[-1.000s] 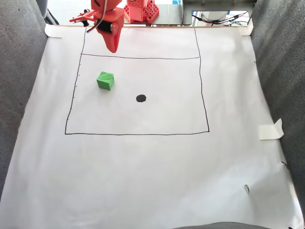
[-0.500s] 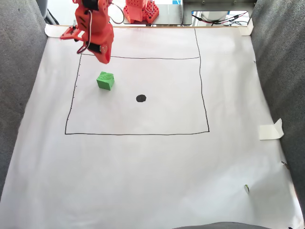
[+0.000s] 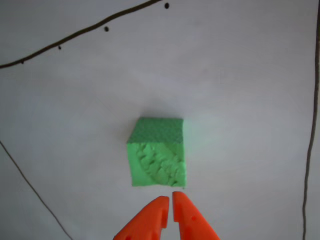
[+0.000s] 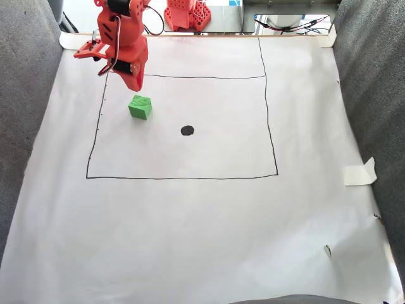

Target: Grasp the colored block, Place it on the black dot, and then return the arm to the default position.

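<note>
The colored block (image 4: 140, 107) is a bright green foam cube lying on white paper inside the drawn black rectangle, toward its upper left. In the other view the colored block (image 3: 158, 155) shows a rough torn face and sits just beyond my fingertips. The black dot (image 4: 187, 130) lies to the right of the cube and slightly nearer the camera, apart from it. The orange arm (image 4: 120, 38) leans in from the top left. My gripper (image 4: 136, 87) hangs just behind the cube. In the other view the gripper (image 3: 169, 199) has its two pointed tips nearly touching, shut on nothing.
White paper (image 4: 202, 221) covers the table, with grey fabric walls (image 4: 25, 95) on both sides. The drawn black frame line (image 4: 183, 177) borders the work area. A folded piece of tape (image 4: 361, 172) sits at the right edge. Cables and an orange base (image 4: 186, 14) stand at the back.
The arm has swung left and lowered; its gripper tip now hangs just behind the green cube. Cube and dot have not moved.
</note>
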You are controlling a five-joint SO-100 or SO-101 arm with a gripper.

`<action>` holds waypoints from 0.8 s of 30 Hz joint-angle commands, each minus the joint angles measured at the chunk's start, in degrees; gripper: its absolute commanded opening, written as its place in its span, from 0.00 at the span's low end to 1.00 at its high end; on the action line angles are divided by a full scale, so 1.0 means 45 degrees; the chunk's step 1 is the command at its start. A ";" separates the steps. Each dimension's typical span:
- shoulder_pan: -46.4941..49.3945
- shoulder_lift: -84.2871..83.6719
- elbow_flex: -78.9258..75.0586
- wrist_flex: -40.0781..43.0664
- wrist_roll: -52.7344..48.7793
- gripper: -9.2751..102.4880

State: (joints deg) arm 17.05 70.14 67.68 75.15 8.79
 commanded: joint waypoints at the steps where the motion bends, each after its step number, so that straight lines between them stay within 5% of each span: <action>1: -0.0078 0.0156 -0.0566 -0.0059 -0.0332 0.17; 24: -0.0313 -0.0332 -0.0469 0.1270 -0.1250 0.45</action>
State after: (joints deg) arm 16.08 68.12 67.68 80.77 3.60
